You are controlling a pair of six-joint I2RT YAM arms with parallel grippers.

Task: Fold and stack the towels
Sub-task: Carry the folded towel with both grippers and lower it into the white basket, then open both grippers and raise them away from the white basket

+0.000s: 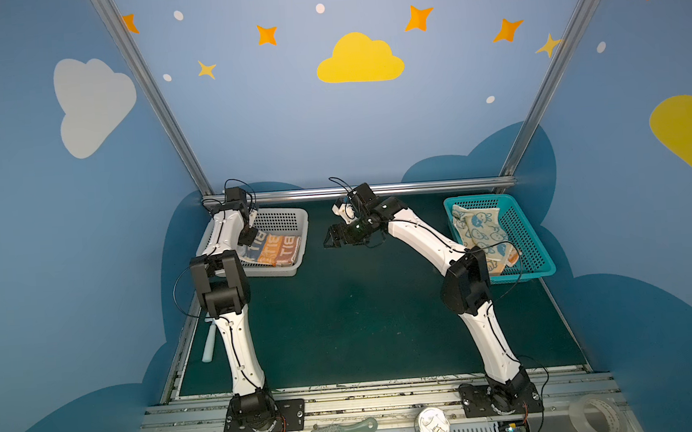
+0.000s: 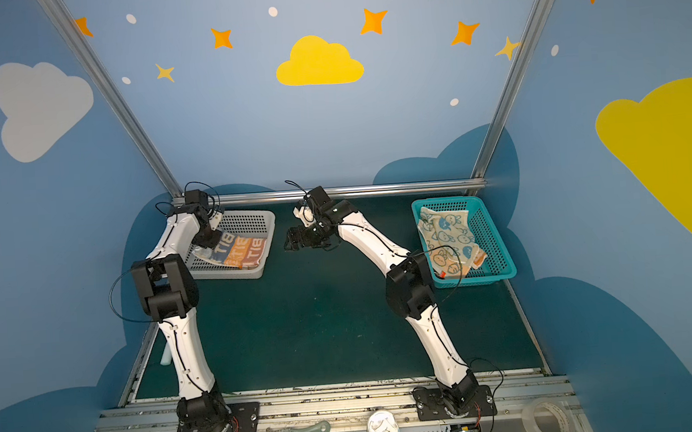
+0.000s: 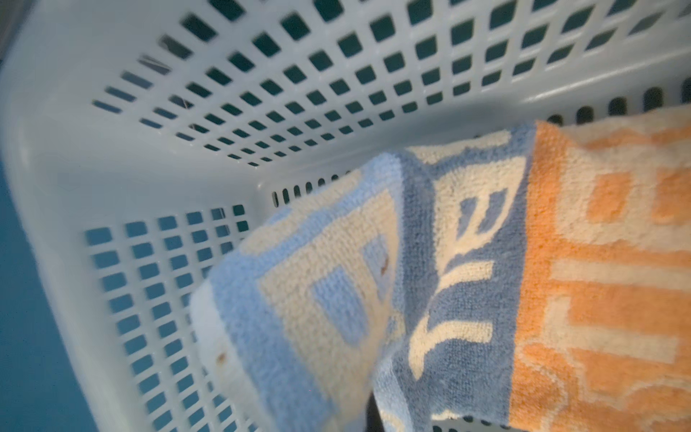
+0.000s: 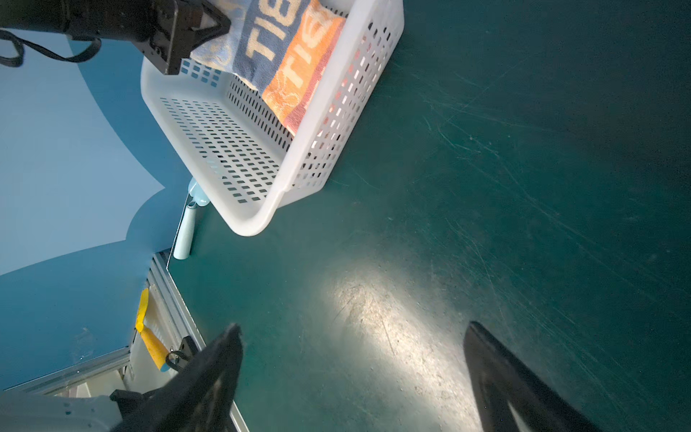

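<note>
The only writing I can read is the woven block lettering on the blue, orange and cream striped terry towel. "TIB" shows on its stripes in both top views, and the other letters I cannot make out. Its pile is thick and looped, with cream letters on the blue and orange bands and a pale-blue border.

My left claw is clamped on that pale-blue edge and holds it raised inside the white perforated plastic basket. The remainder of the towel lies in the basket toward its near wall.

My right claw stands wide apart and empty above the dark green table mat, near the white basket.

A cream rabbit-print terry cloth lies rumpled in the teal plastic mesh basket.
</note>
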